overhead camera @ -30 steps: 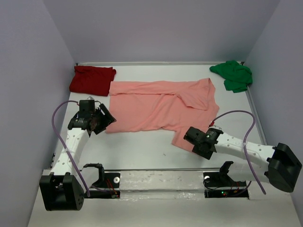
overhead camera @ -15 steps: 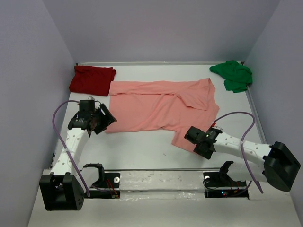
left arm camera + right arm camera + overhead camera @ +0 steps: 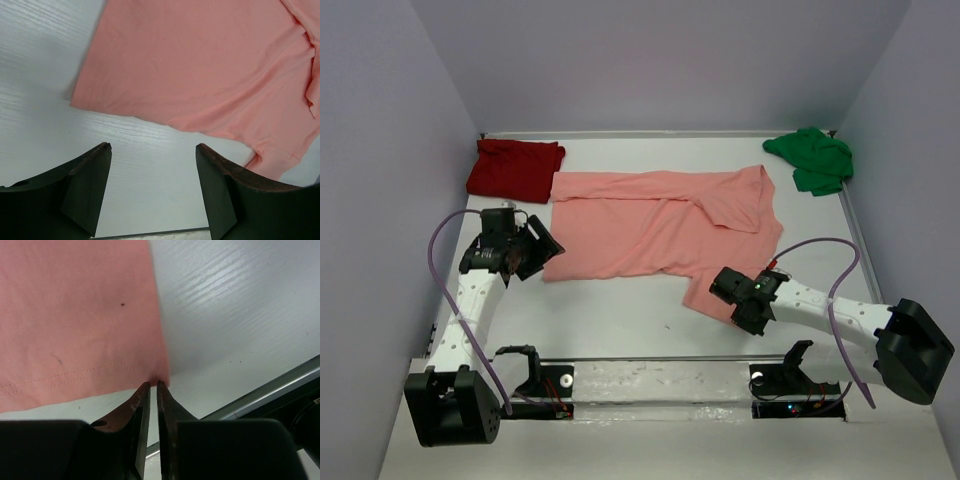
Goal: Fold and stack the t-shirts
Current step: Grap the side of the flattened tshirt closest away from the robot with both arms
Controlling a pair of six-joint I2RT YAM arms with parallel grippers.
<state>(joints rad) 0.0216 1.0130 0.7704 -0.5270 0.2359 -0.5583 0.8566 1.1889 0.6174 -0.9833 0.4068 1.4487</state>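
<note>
The right gripper (image 3: 153,384) pinches a near corner of the pink shirt (image 3: 660,225), probably to fold it over. The left gripper (image 3: 152,146) hangs spread beside its other near corner.

bare table (image 3: 620,325) lies open along the near side, between the salmon-pink t-shirt (image 3: 650,230) and the near rail (image 3: 650,372). the left gripper (image 3: 152,150) hangs over a free strip off the shirt's near left corner, the left wall (image 3: 380,200) close by. the dark red t-shirt (image 3: 515,168) fills the far left corner, the green t-shirt (image 3: 812,158) the far right. the right gripper (image 3: 151,384) sits at the pink shirt's near right corner, the rail just behind.
</note>
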